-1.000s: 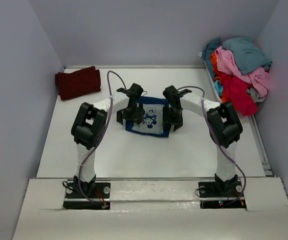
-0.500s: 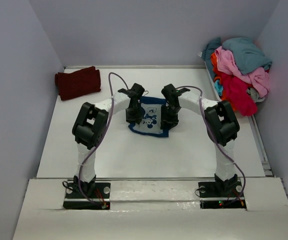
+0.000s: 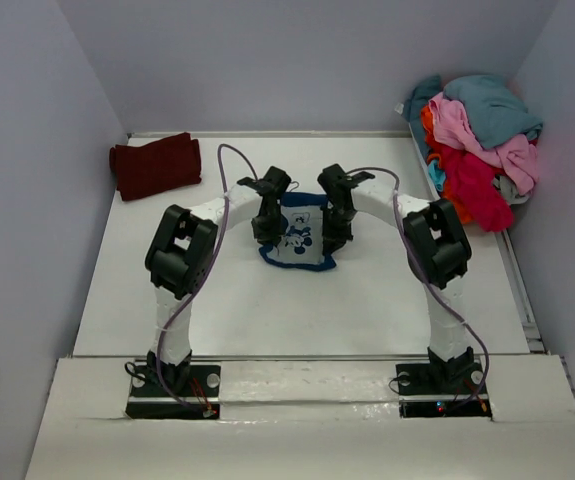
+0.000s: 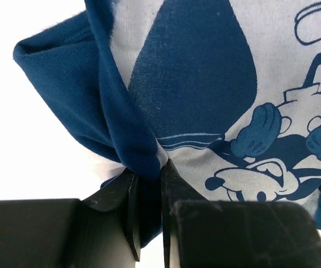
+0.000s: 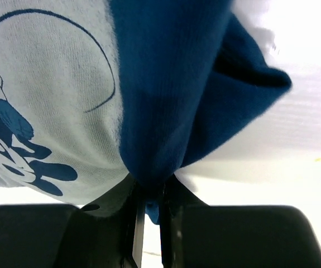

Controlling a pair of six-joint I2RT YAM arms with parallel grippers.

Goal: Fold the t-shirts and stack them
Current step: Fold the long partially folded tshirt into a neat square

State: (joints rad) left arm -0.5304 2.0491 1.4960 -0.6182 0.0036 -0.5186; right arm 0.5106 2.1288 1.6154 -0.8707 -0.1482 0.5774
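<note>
In the top view, the navy t-shirt [image 3: 297,240] lies at the middle of the white worktop [image 3: 267,310], bunched into a narrow shape with its pale cartoon print facing up. The left tool [image 3: 265,232] sits on its left edge and the right tool [image 3: 335,235] on its right edge, and both hide the cloth under them. The left arm [image 3: 179,255] and right arm [image 3: 437,245] arch in from the near edge, with bare worktop between them. A folded maroon t-shirt [image 3: 155,165] lies flat at the far left corner, well apart from the navy one. A loose heap of t-shirts [image 3: 477,135] in teal, pink, red and orange is piled against the far right corner. Pale walls [image 3: 307,60] close in the worktop at the back and on both sides.

In the left wrist view, the left tool is clenched on a gathered fold of the navy t-shirt, and its fingers [image 4: 118,192] are nearly together with the cloth pinched between them. The pale print with its dark cartoon figure spreads to the right, and white worktop shows to the left.

In the right wrist view, the right tool is likewise grasping a navy fold, which hangs bunched above its narrow jaws. The print lies to the left. Worktop shows to the right and below the cloth.
</note>
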